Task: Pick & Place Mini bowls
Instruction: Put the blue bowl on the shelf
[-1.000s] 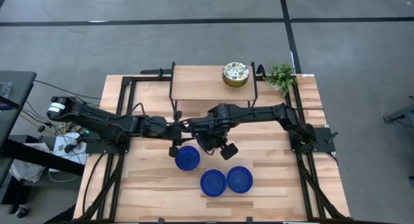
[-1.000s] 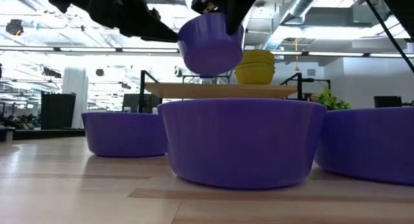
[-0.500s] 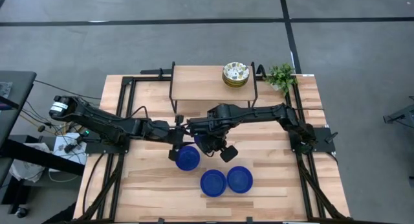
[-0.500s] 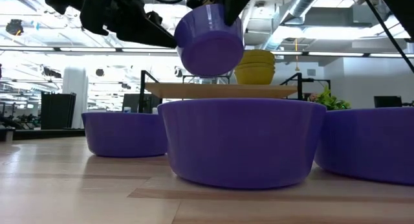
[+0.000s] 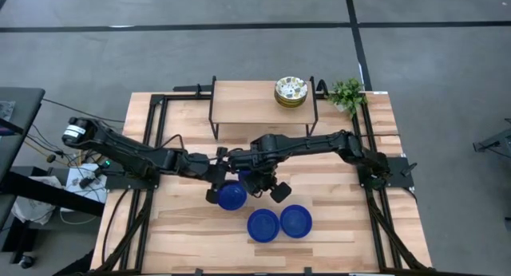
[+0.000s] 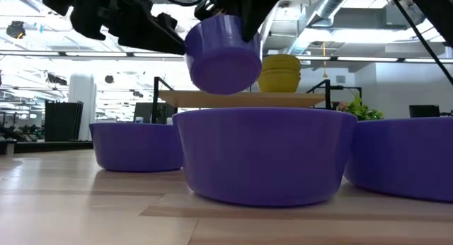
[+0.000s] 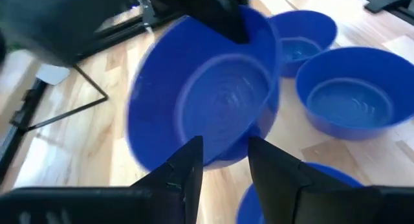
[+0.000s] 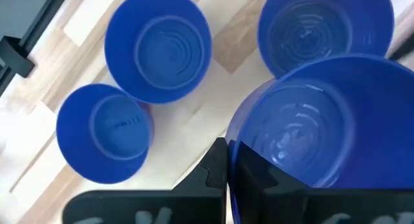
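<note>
My right gripper is shut on a cobalt blue mini bowl, held in the air above the table's middle. The same bowl fills the left wrist view. My left gripper is open, its fingers on either side of that bowl's lower rim. It shows in the high view just left of the right gripper. Three more blue bowls stand on their bases on the table. A stack of floral bowls sits on the shelf. My right gripper holds the blue bowl by its rim, pinched with one finger inside the wall and one outside. The fingers come from above. The bowl is lifted clear and tilted, its opening turned toward my left gripper. My left gripper: whether it touches the bowl's rim, I cannot tell.
A raised wooden shelf on a black frame spans the far side, with a small green plant at the far right corner. The near strip of the table is bare wood. Black frame rails run along both sides.
My right gripper has carried the held bowl a little toward the table's left and slightly down. My left gripper has moved toward the near side and slightly down, staying beside the held bowl. The three bowls on the table have stayed in place.
</note>
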Controlling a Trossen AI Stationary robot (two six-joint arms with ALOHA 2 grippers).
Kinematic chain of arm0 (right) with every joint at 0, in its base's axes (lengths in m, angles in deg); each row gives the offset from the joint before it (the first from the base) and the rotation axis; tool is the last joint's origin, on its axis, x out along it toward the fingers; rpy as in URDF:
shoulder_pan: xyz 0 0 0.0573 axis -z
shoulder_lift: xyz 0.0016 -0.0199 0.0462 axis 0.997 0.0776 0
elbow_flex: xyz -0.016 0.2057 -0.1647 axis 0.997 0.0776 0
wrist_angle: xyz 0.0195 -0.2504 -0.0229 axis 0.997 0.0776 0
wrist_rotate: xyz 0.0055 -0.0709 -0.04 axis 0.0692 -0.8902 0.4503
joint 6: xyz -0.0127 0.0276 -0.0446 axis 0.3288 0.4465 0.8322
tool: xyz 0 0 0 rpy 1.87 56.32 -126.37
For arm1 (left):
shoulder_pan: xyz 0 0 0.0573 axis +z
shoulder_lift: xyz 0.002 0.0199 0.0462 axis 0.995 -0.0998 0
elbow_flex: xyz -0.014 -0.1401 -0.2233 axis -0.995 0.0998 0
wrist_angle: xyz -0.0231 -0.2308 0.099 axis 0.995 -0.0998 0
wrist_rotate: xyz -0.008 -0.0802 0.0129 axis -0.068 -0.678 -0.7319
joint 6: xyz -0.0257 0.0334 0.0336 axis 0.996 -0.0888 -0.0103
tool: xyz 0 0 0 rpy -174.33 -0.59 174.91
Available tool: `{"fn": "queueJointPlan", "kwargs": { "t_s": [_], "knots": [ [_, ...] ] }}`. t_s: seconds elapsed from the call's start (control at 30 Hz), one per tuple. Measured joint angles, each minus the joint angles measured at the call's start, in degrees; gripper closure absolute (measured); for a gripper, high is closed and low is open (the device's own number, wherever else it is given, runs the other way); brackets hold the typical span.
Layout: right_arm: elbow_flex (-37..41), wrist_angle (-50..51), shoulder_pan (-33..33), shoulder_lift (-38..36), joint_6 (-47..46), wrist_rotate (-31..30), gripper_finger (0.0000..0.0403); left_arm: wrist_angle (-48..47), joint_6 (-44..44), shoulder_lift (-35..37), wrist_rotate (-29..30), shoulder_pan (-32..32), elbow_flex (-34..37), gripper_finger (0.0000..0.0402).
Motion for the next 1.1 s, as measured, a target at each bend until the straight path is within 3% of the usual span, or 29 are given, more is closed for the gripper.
{"fn": "queueJointPlan", "kwargs": {
  "t_s": [0.6,1.1],
  "knots": [
    [0.0,-3.6,1.2,0.0,-1.6,2.0,0.0403,0.1,1.4,-1.0,-0.5,-1.2,-0.3,0.0282],
    [0.0,-4.8,1.1,0.0,-2.9,1.9,0.0403,-1.4,4.9,-1.0,-3.1,-1.3,-0.3,0.0393]
  ]
}}
